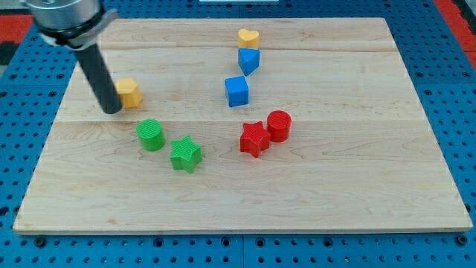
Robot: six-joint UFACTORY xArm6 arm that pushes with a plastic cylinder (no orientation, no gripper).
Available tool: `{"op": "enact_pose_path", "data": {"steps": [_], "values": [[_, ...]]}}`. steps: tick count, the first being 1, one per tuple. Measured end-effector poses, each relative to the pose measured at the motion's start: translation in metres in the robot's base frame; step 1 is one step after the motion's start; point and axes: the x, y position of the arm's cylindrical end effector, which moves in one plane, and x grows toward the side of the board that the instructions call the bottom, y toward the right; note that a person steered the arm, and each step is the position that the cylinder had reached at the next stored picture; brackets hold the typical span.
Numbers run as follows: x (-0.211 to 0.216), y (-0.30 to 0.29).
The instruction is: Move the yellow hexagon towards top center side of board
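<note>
My tip point(111, 109) rests on the desk point(342, 186) at the view's left, touching or all but touching the left side of the yellow hexagon point(129, 92); the exact contact is hard to make out because the rod partly covers that edge. The arm ends in this plain dark rod, so it has no fingers to be apart or together. The yellow hexagon sits in the upper left part of the desk, well apart from the top centre, with bare wood between it and the blocks there. Near the top centre a yellow heart point(248, 38) lies close to the upper edge, and just below it, touching or nearly so, is a blue block point(249, 61) of a wedge-like shape that I cannot name for sure. Below that, a little to the view's left, stands a blue cube point(236, 91), near but apart from it. Toward the view's bottom from the hexagon is a green cylinder point(151, 135), and just beside it, lower and to the right, a green star point(185, 155). Right of centre a red star point(254, 138) touches a red cylinder point(279, 125) on its upper right. The rod rises from my tip toward the view's top left corner, where the arm's grey housing shows.
</note>
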Motion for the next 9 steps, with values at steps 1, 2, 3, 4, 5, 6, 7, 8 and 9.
{"op": "enact_pose_path", "data": {"steps": [1, 2, 3, 4, 5, 6, 7, 8, 9], "values": [[-0.045, 0.036], [-0.105, 0.049], [-0.123, -0.011], [-0.141, 0.012], [-0.158, 0.071], [-0.179, 0.098], [-0.200, 0.059], [-0.200, 0.084], [-0.190, 0.133]]}}
